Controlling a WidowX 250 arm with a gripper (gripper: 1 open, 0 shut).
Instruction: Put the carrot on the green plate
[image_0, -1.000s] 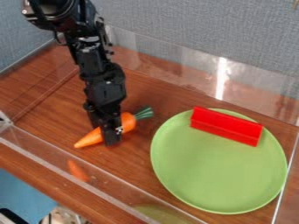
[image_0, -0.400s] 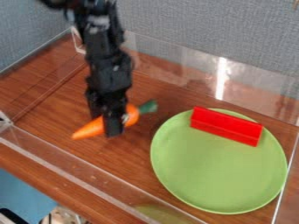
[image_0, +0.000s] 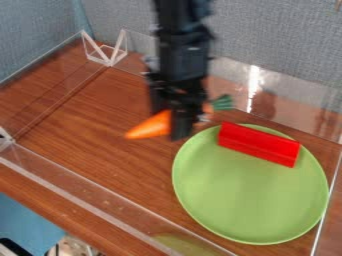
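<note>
Since a second ago the arm has swung from the left of the surface (image_0: 80, 110) toward the middle and risen, taking the carrot (image_0: 158, 124) with it; the carrot was lying on the wood and now hangs clear of it, just beside the plate's (image_0: 247, 195) far-left rim. The end effector (image_0: 182, 122) is clamped shut on the carrot's middle, orange tip pointing left, green top poking out on the right.

To finish well, I'd judge the arm should carry on a little further over the plate, aiming for the bare green area in front of the red block (image_0: 258, 143), which takes up the back of the plate. Lower until the carrot is close to the plate before letting go, so it does not roll off or knock the block.

Motion blur smears the carrot and the fingers, so the exact grip is hard to read. The arm's upper part is cut off at the top edge, and it hides part of the carrot.
</note>
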